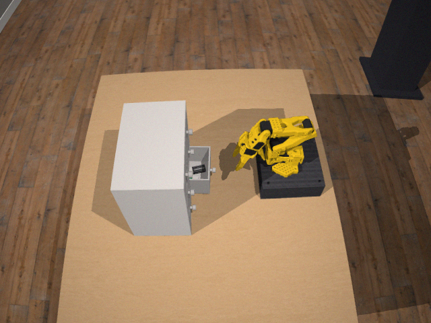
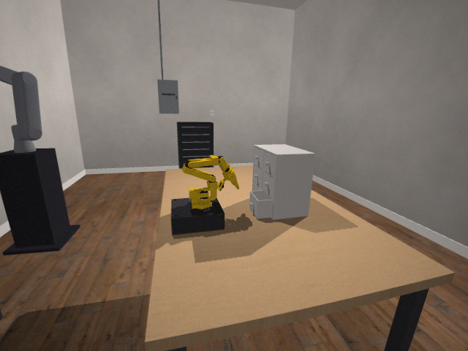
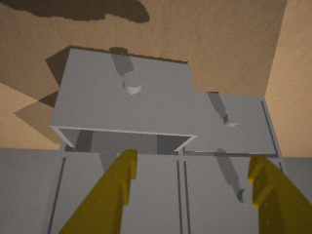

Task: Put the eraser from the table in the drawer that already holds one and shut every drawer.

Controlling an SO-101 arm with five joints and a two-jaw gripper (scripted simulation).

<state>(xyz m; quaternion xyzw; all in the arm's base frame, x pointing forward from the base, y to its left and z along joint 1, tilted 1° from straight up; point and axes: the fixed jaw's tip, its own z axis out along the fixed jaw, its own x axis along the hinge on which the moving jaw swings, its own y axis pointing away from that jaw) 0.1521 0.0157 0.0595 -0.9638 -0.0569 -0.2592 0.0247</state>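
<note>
A white drawer cabinet (image 1: 149, 156) (image 2: 291, 177) stands on the table, with its drawer fronts facing my arm. One low drawer (image 1: 209, 163) (image 2: 260, 205) (image 3: 122, 102) is pulled partly out. A black ribbed block (image 1: 199, 169), like an eraser, lies inside it, with a small white bit beside it. The other drawers are shut. My yellow gripper (image 1: 240, 163) (image 2: 234, 183) (image 3: 192, 163) is open and empty. It hangs in the air between my base and the open drawer, above and back from the drawer's knob (image 1: 213, 170) (image 3: 132, 88). I see no loose eraser on the table top.
My arm sits on a black base block (image 1: 292, 177) (image 2: 196, 219) right of the cabinet. A dark pedestal (image 1: 400, 52) (image 2: 30, 196) with a grey arm stands on the floor off the table. A black cabinet (image 2: 194, 143) stands at the back wall.
</note>
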